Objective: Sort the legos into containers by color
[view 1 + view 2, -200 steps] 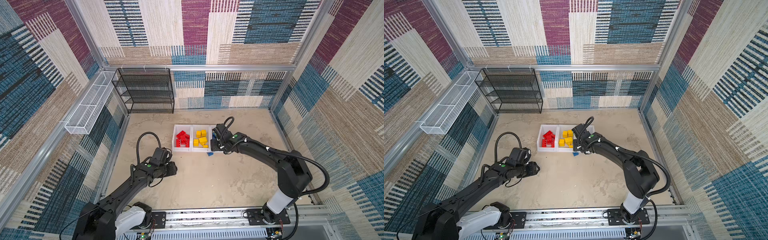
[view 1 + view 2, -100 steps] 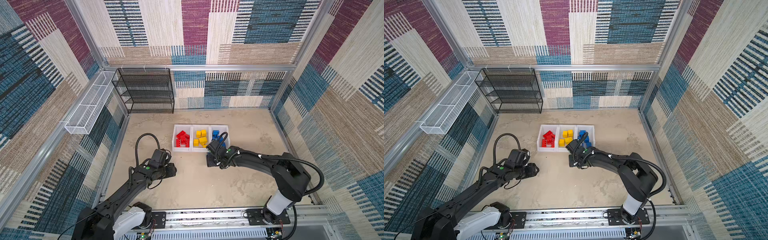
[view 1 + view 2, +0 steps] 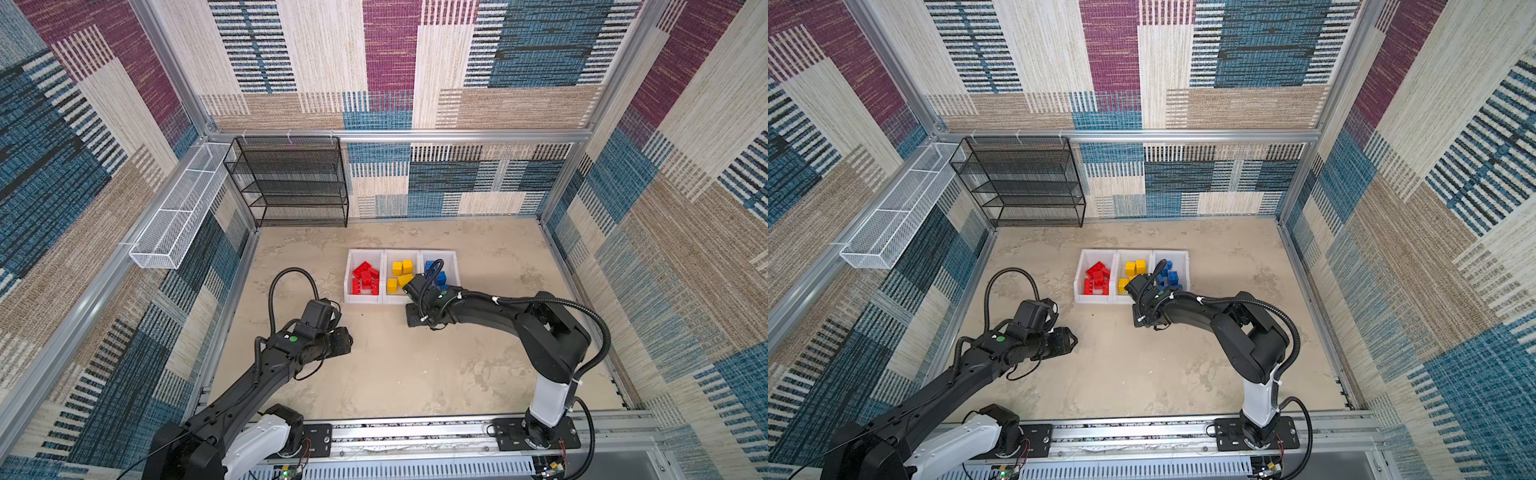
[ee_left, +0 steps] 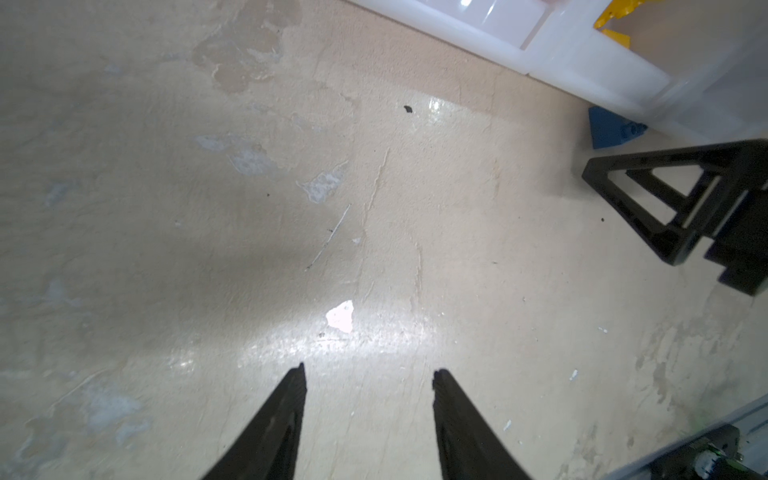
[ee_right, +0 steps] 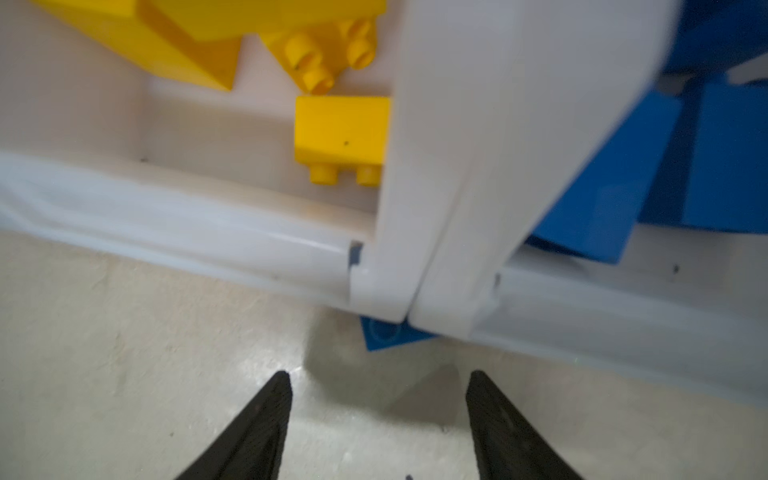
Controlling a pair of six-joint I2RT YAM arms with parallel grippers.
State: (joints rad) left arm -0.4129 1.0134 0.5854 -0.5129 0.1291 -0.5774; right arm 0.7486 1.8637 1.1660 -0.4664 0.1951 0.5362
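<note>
Woven patchwork walls [image 3: 519, 54] around a worn beige tabletop [image 3: 395, 374]

The walls are clad in textile panels of blue, maroon, cream and tan, some striped, set in a silver aluminium frame [image 3: 457, 135]. A black wire-mesh shelf rack [image 3: 291, 183] with several tiers stands on the tabletop against the back wall, in the far left corner. A long white wire-mesh basket [image 3: 174, 220] hangs on the left wall just beside it. The tabletop is mottled and scuffed, with patches of glare.
</note>
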